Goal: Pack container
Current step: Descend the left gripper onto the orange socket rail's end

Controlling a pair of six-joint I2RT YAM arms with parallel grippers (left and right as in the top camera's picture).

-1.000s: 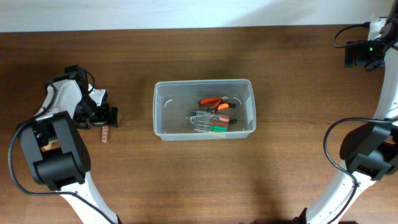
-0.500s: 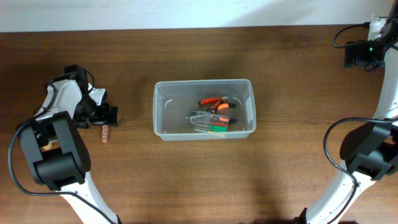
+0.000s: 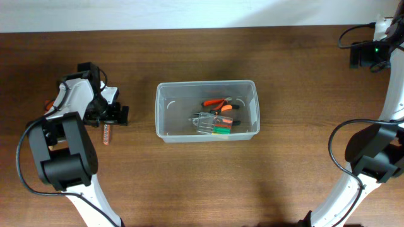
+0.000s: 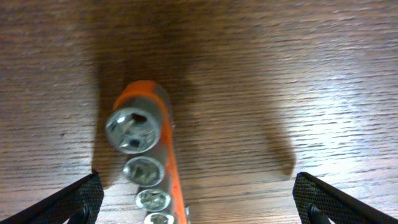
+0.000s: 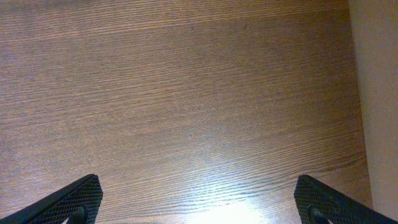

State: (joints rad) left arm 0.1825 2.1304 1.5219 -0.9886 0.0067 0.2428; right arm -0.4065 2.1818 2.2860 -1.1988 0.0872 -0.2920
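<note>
The clear, rectangular plastic container [image 3: 173, 107] with rounded corners sits open-topped near the middle of the dark wooden table [image 3: 284, 183]. It already holds orange-handled pliers [image 3: 218, 103], a green-handled tool [image 3: 221, 130] and a small clear case [image 3: 202, 122], all bunched toward its right half. Well to its left, apart from it, an orange socket rail [image 4: 148, 163] carrying a row of chrome sockets lies flat on the wood. The left gripper [image 4: 198, 200] hangs directly over the socket rail with its jaws spread wide and the rail between them. The rail looks like the next piece to pack. In the left wrist view it sits off-centre, closer to the left finger than the right, so a straight close could shove it sideways or catch only one end. Pinched at an end, the rail would likely swing on the lift, and the smooth round sockets might slip or pop off. A long rail carried crookedly could also catch the container's rim and push the light tub along the table. The right gripper [image 5: 199, 202] is also wide but empty, over bare wood by the far right edge.
</note>
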